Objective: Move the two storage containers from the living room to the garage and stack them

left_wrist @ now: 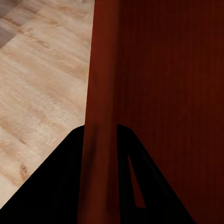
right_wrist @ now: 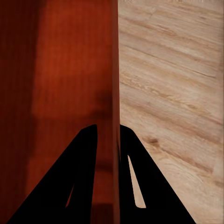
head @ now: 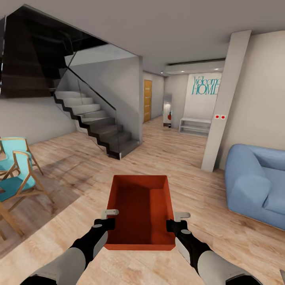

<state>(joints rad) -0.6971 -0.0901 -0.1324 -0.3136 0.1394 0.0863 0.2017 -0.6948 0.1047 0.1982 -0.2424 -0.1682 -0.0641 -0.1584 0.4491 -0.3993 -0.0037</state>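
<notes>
Holding one orange-red storage container [head: 140, 213] out front over the light wood plank floor [head: 174, 158] of the living room, both arms on it. Left gripper [head: 106, 221] clamped on the container's left wall near the close end, right gripper [head: 179, 223] on the right wall, same spot. From the left wrist, wall [left_wrist: 100, 116] runs straight down between the dark fingers [left_wrist: 60, 186], one finger outside, one inside the bin, narrow and pinching the wall. Same story from the right wrist: wall edge [right_wrist: 115, 93] sandwiched between the two fingers [right_wrist: 74, 177], closed tight on it, plank floor [right_wrist: 172, 93] off to the outer side. Bin itself empty, just bare red bottom and low straight walls, long way pointing ahead. Around it: blue sofa [head: 257, 186] off to the right, teal-cushioned wooden chairs [head: 16, 174] on the left, grey staircase [head: 95, 122] with a glass rail ahead-left. Slanted white pillar [head: 223, 107] ahead-right, between sofa and hallway. Open floor straight ahead running into a hallway with a wooden door [head: 147, 101], a white low shelf [head: 194, 126] and a "Welcome HOME" wall sign [head: 206, 85] at the far end. Nothing sitting on the floor directly in front of the bin.
</notes>
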